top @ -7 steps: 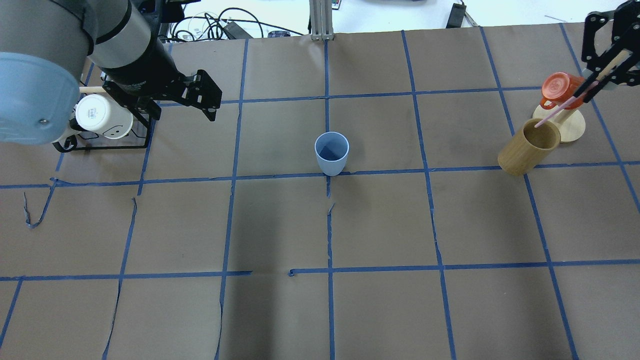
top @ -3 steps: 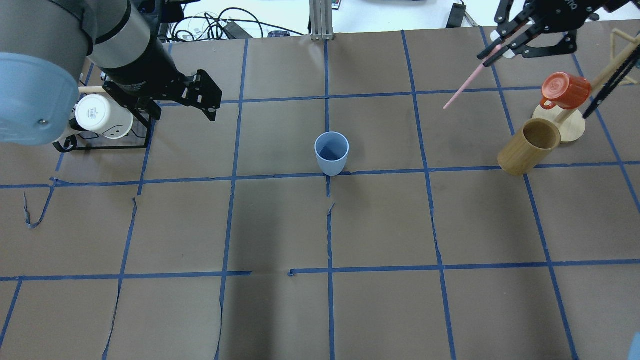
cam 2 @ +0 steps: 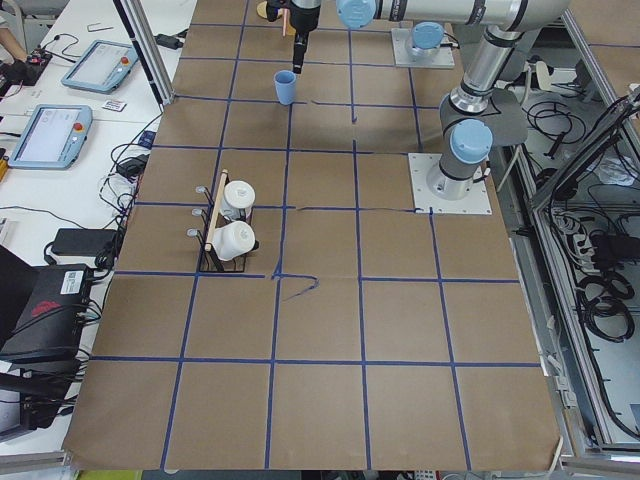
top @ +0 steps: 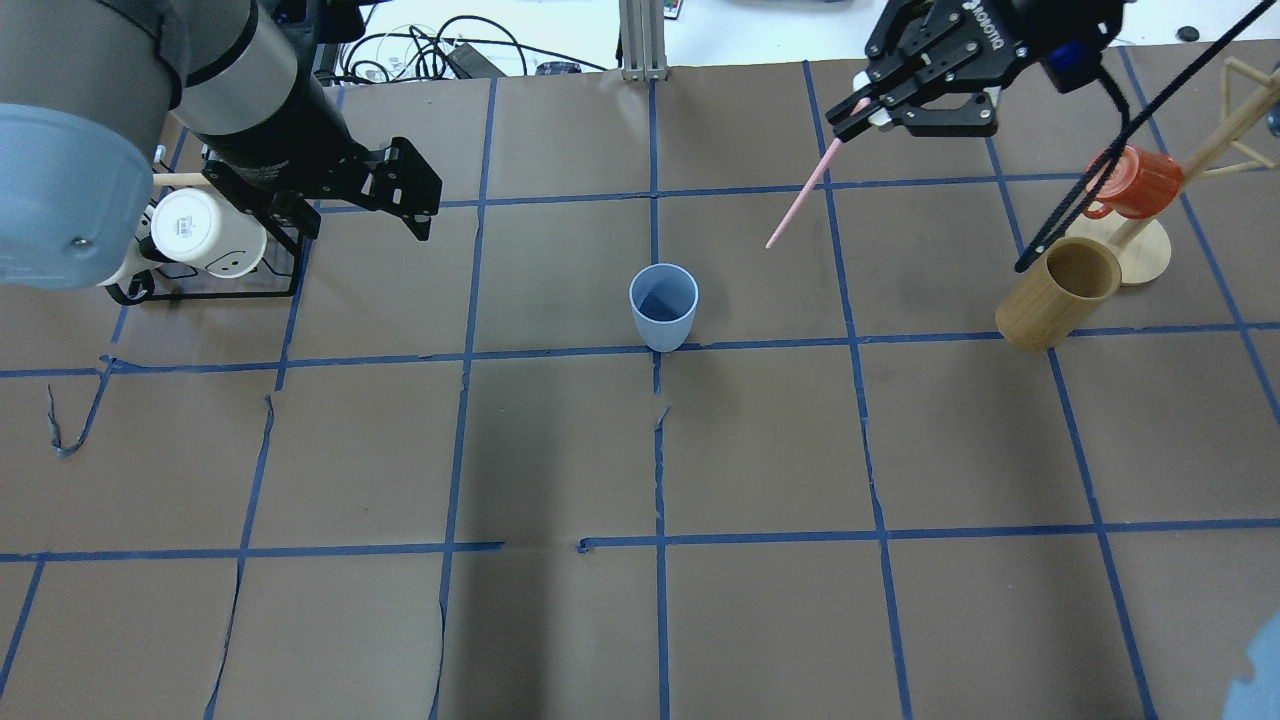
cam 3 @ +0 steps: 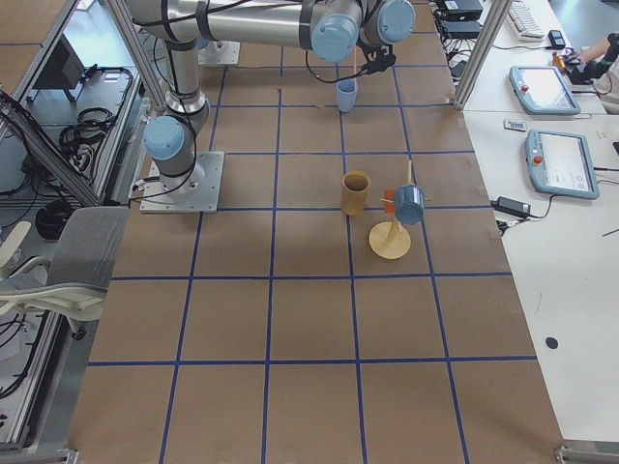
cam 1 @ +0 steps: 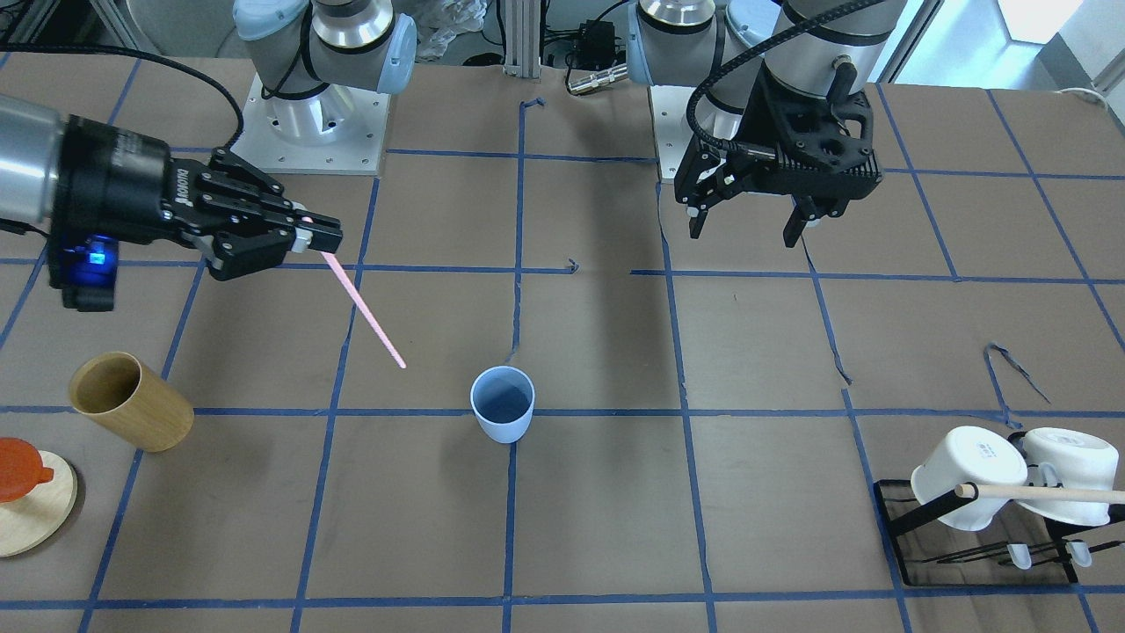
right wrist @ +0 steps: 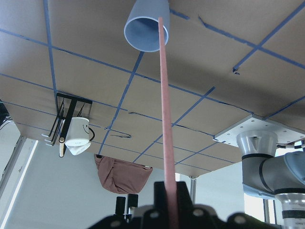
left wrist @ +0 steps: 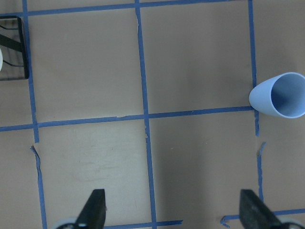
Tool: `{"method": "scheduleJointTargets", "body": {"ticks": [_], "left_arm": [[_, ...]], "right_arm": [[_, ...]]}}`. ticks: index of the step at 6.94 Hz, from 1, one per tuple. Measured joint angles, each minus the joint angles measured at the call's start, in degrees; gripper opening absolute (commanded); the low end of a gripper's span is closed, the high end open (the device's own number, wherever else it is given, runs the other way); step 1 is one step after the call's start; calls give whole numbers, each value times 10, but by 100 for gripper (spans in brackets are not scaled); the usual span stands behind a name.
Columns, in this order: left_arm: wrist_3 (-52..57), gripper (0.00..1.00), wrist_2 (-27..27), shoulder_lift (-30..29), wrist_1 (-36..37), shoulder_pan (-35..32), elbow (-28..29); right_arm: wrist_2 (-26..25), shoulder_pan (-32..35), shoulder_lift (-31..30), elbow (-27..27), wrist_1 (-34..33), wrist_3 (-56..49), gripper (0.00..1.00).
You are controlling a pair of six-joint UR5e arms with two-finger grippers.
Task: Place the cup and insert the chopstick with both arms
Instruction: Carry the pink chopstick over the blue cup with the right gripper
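**A:** Right gripper (top: 860, 112) has its fingers pinched tight on the top end of the pink chopstick (top: 800, 205). The stick slants down from there toward 7 o'clock in the overhead view, with its tip in the air.

**B:** And the target, the blue cup (top: 663, 305), stands upright mid-table with its mouth open. The tip hangs at about 2 o'clock from it, near but not over the rim.

**A:** So I'd say the job is carrying the tip over that mouth, then lowering. With the stick this tilted, it's best to aim the tip at the centre of the opening and come down gently. A light cup like that could tip if the stick rakes the near wall.

**B:** Left gripper (cam 1: 745, 230) hovers with its fingers spread wide and empty, at 10 o'clock from the cup and well apart.

**A:** Plenty of room, then. Bare table (top: 760, 450) lies all around the cup.

**B:** The wooden cup (top: 1055, 295) sits far off at 3 o'clock, with the orange mug (top: 1130, 180) on its wooden stand (top: 1135, 255) just beyond. The wire rack (top: 250, 285) of white mugs (top: 205, 232) is away at 9 o'clock.

**A:** Nothing crowds the path in.
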Motion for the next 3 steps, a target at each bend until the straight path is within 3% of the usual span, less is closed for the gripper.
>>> {"method": "scheduleJointTargets", "body": {"ticks": [3], "left_arm": [[0, 100, 0, 0, 0, 0, 1]], "right_arm": [[19, 58, 5, 65, -125, 108, 1]]}}
